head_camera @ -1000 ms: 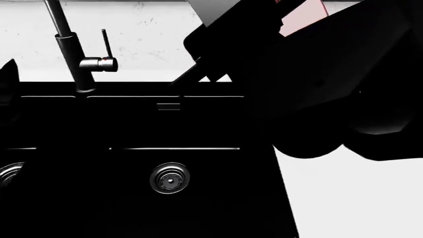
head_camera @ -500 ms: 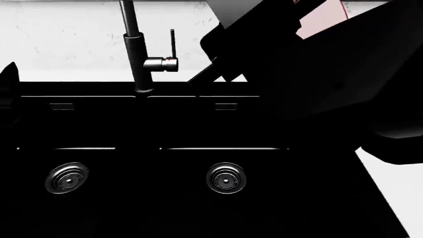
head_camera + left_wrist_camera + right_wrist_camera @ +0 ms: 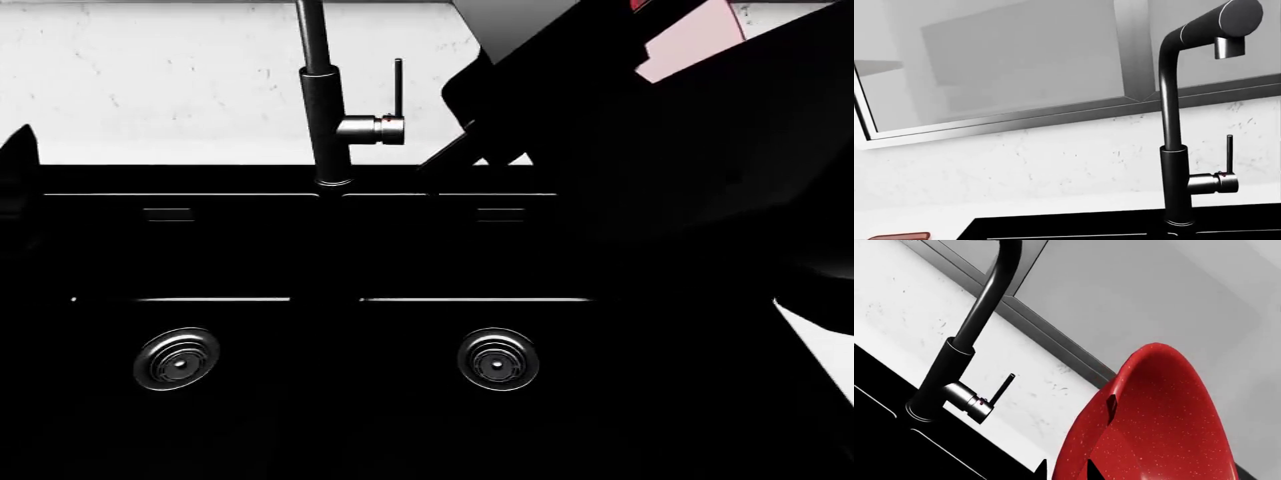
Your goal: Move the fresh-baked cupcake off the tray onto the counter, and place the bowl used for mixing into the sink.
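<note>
My right gripper (image 3: 1067, 471) is shut on the rim of the red bowl (image 3: 1154, 415), one fingertip on each side of the wall. In the head view the black right arm (image 3: 667, 150) holds the bowl up, tilted, above the sink's back right corner. Only a strip of the bowl's pinkish inside (image 3: 687, 45) shows. The black double sink (image 3: 334, 250) fills that view, with two silver drains (image 3: 498, 358). A red-brown sliver of the tray (image 3: 899, 236) lies on the white counter (image 3: 921, 220). The cupcake is out of view. Of my left arm only a black tip (image 3: 16, 150) shows.
The tall dark faucet (image 3: 324, 100) with its side lever stands behind the sink's middle divider, just left of the right arm. It also shows in the right wrist view (image 3: 967, 355) and the left wrist view (image 3: 1174, 150). White counter (image 3: 827, 345) lies right of the sink.
The head view has shifted: the sink and faucet slid to the right in it and the left basin with its drain came into view. The right arm still holds the bowl.
</note>
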Motion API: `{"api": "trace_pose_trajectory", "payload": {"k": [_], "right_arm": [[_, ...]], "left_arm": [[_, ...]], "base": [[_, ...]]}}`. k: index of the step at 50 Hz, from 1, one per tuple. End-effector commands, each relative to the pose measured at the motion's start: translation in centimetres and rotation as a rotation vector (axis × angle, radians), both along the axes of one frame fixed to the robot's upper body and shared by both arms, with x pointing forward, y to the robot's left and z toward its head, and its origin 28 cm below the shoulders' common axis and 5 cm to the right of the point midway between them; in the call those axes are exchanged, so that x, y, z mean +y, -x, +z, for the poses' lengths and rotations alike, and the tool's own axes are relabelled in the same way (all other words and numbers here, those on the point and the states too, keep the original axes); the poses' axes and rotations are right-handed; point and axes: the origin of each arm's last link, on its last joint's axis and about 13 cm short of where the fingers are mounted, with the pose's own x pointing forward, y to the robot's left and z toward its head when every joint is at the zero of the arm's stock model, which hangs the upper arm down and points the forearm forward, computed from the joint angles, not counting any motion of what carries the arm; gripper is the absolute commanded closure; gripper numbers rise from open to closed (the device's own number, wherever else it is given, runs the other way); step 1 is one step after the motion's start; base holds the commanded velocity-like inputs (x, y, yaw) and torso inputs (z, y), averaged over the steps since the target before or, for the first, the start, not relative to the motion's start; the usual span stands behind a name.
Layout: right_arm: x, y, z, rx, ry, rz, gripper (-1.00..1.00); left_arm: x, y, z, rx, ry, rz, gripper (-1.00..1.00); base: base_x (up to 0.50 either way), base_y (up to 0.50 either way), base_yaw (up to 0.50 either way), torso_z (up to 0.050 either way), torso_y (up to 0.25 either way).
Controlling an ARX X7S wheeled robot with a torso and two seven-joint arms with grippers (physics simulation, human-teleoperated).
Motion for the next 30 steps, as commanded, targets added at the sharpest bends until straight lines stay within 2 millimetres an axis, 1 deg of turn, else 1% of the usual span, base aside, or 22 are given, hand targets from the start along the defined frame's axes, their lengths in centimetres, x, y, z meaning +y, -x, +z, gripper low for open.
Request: {"api": "trace_pose_trajectory", "payload": {"k": [1,3,7,11,13,14,20,30], "right_arm": [[-0.5,-0.4,0.3,0.091,0.106,0.043,1.00],[-0.4,-0.6,0.2,0.114,0.157,0.040,1.00],[0.0,-1.1,0.3,0.140,0.187,0.056,1.00],[0.3,-1.6,0.1,0.178,0.269,0.065,1.00],[0.4,-1.8,0.0,0.188,0.280,0.070,1.00],[0.4,-1.9,-0.1,0.200,0.316,0.069,1.00],[0.5,-2.0,-0.5,0.250,0.369,0.098,1.00],[0.6,-1.7,-1.1,0.342,0.454,0.154,1.00]], "left_arm": [[0.0,-0.3,-0.2,0.002,0.003,-0.005,-1.00],[-0.1,-0.3,-0.1,0.001,0.004,-0.007,-1.00],[-0.1,-0.3,-0.2,0.000,0.006,-0.009,-1.00],[-0.1,-0.3,-0.3,0.001,0.007,-0.011,-1.00],[-0.1,-0.3,-0.2,0.000,0.008,-0.013,-1.00],[-0.1,-0.4,-0.3,0.001,0.008,-0.014,-1.00],[0.0,-0.4,-0.3,0.000,0.009,-0.016,-1.00],[0.0,-0.5,-0.3,0.003,0.011,-0.017,-1.00]], "base": [[0.00,0.00,0.00,0.000,0.000],[0.00,0.00,0.00,0.000,0.000],[0.00,0.00,0.00,0.000,0.000],[0.00,0.00,0.00,0.000,0.000],[0.00,0.00,0.00,0.000,0.000],[0.00,0.00,0.00,0.000,0.000],[0.00,0.00,0.00,0.000,0.000],[0.00,0.00,0.00,0.000,0.000]]}}
